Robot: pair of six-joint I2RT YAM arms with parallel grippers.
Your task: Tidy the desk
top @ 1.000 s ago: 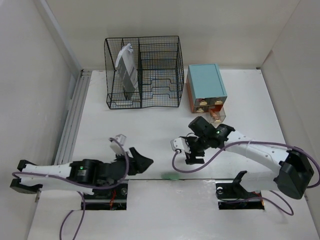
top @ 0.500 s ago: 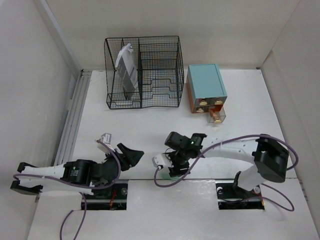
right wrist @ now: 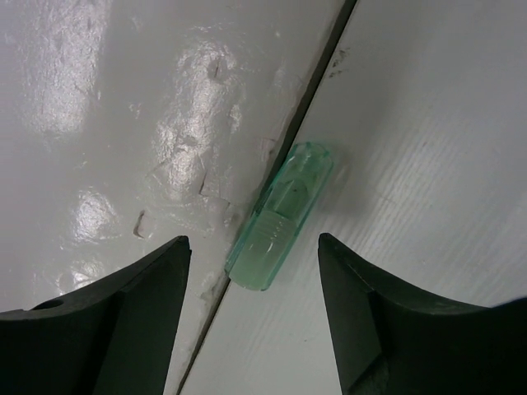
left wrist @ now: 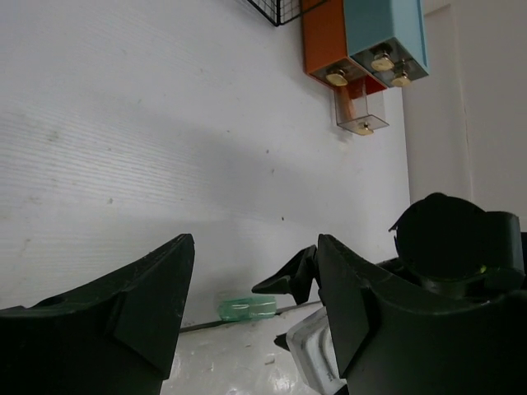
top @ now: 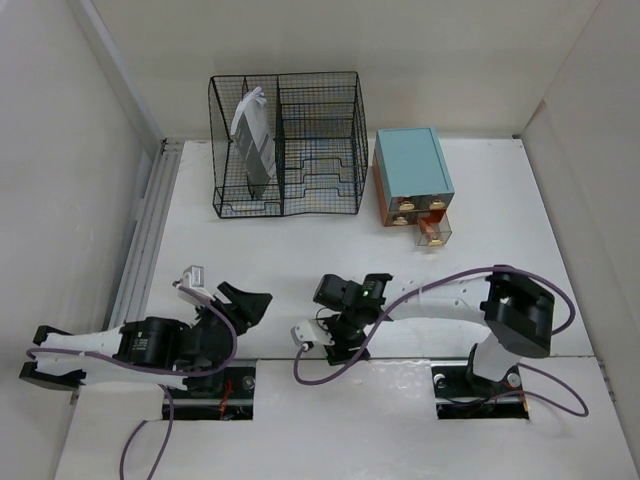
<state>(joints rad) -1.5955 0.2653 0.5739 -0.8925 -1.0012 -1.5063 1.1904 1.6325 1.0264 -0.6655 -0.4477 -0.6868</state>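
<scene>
The desk [top: 480, 200] is a white tabletop with walls round it. A small clear green tube-like piece [right wrist: 280, 216] lies on the seam at the desk's near edge; it also shows in the left wrist view [left wrist: 247, 308]. My right gripper [top: 335, 345] points down over it, open, with a finger on either side of its near end and touching nothing [right wrist: 252, 240]. In the top view the arm hides the green piece. My left gripper [top: 255, 305] is open and empty, high over the desk to the left, facing the right gripper [left wrist: 254, 239].
A black wire rack [top: 290, 140] with a grey-and-white packet [top: 252, 135] stands at the back left. A teal-topped orange drawer box [top: 412, 165] stands at the back right, one clear small drawer [top: 433, 230] pulled out. A glossy strip [right wrist: 99, 123] borders the near edge.
My right arm has swung left and toward the near edge, from by the drawer box to over the green piece. My left gripper has drawn back to the left.
</scene>
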